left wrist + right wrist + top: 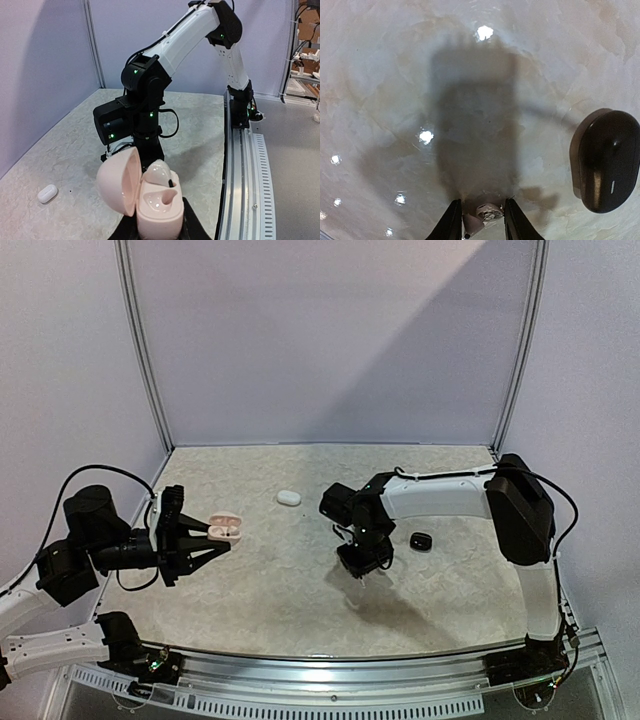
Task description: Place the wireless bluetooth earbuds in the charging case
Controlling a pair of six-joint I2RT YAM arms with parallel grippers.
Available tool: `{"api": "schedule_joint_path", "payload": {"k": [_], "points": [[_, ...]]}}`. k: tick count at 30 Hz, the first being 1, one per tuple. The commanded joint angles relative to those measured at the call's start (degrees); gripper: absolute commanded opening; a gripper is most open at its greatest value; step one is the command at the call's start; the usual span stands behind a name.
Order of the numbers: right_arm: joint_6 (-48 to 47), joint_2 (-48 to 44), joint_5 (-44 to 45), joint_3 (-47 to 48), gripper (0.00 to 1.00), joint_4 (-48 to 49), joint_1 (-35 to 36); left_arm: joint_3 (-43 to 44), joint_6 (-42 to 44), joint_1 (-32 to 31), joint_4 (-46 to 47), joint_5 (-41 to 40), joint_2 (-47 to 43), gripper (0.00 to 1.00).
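A white case (288, 497) and a black case (610, 160) lie on the table (300, 610), well apart, and neither blocks the arms. The left gripper (157, 232) clamps the open pink case (150, 210) with 1 earbud (159, 175) seated inside, while the right gripper (481, 207) straddles a 2nd earbud (487, 214) near the black case.

My desk (395, 75) looks like polished marbled stone, glossy enough to throw back the lamps as bright spots. The pink case (150, 207) is smooth, shiny plastic, and the black case (607, 160) is glossy too. The earbud (482, 216) is pale plastic with a greyish, metallic-looking patch. The rail (245, 165) is ribbed bare metal. The right arm (190, 35) has a smooth white shell and matt black joints.
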Motion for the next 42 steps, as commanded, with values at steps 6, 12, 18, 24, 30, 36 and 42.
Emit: {"api": "schedule_joint_path", "payload": {"k": [6,12,18,24,30,36,42], "points": [[-0.2,-0.3,-1.4,-2.1,0.23,-1.4,0.0,-0.5,-0.1,1.0,0.0,0.8,0.2,0.00],[-0.5,-0.3,-1.4,-2.4,0.20,-1.2,0.0,-0.5,0.0,1.0,0.0,0.9,0.2,0.00],[-0.6,-0.6,-1.1,-2.4,0.30,-1.2,0.0,-0.4,0.1,1.0,-0.1,1.0,0.4,0.00],[-1.0,-0.7,-0.1,-1.6,0.41,-1.7,-0.1,-0.5,0.1,1.0,0.1,1.3,0.7,0.00],[-0.6,-1.4,1.1,-1.4,0.47,-3.0,0.7,-0.5,0.1,1.0,-0.1,1.2,0.5,0.00],[0.8,-2.0,1.4,-2.8,0.43,-2.5,0.9,-0.7,0.0,1.0,0.1,1.5,0.6,0.00],[0.5,-1.6,0.6,-2.9,0.29,-0.9,0.7,-0.6,-0.1,1.1,-0.1,1.5,0.3,0.00]]}}
